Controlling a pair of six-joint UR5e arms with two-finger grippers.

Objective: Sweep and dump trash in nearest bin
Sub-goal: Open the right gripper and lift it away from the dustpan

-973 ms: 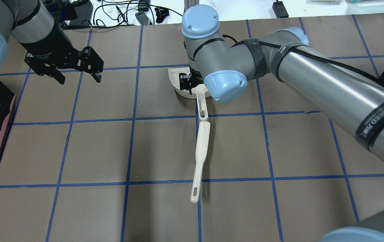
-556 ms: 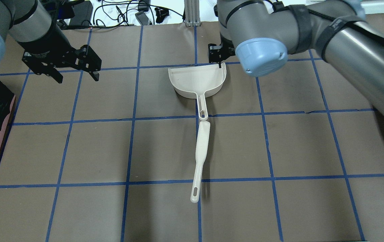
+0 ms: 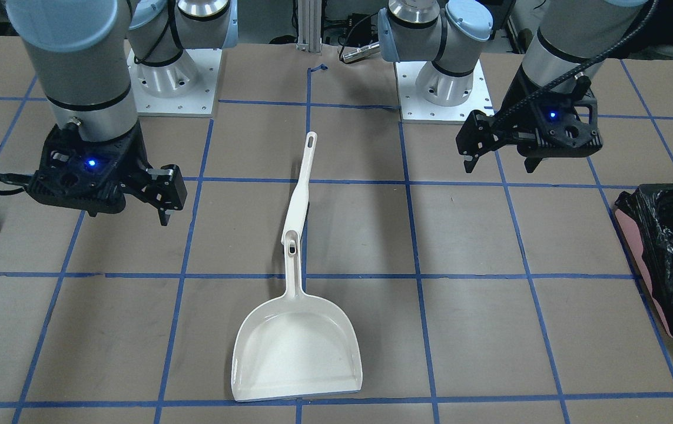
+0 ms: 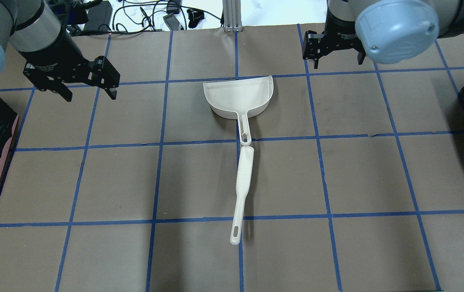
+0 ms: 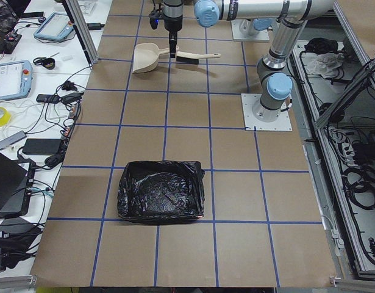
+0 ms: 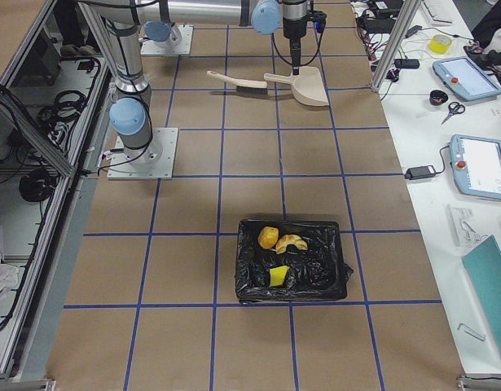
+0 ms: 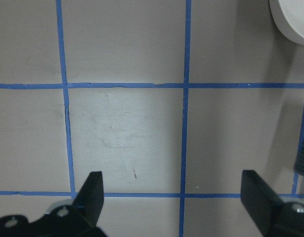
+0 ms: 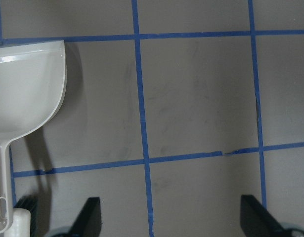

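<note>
Trash binned, tools laid down, both grippers empty.
On the gridded table (image 4: pixel 175 182), the black-bagged bin (image 6: pixel 331 273) at the right end holds all the trash: orange ball (image 6: pixel 269 237), pale rind (image 6: pixel 292 243), yellow chunk (image 6: pixel 279 277). The left gripper (image 4: pixel 89 96) and right gripper (image 4: pixel 337 63) hover over the far side, jaws spread, holding nothing. The dustpan (image 4: pixel 238 97) and brush (image 4: pixel 243 182) lie end to end at centre. The scraps look light, the ball apt to roll, the chunk soft. They are best carried in the stiff pan, taken by its thin handle.

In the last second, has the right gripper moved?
Yes. In the overhead view the right gripper has left the dustpan, going right and toward the far edge.
</note>
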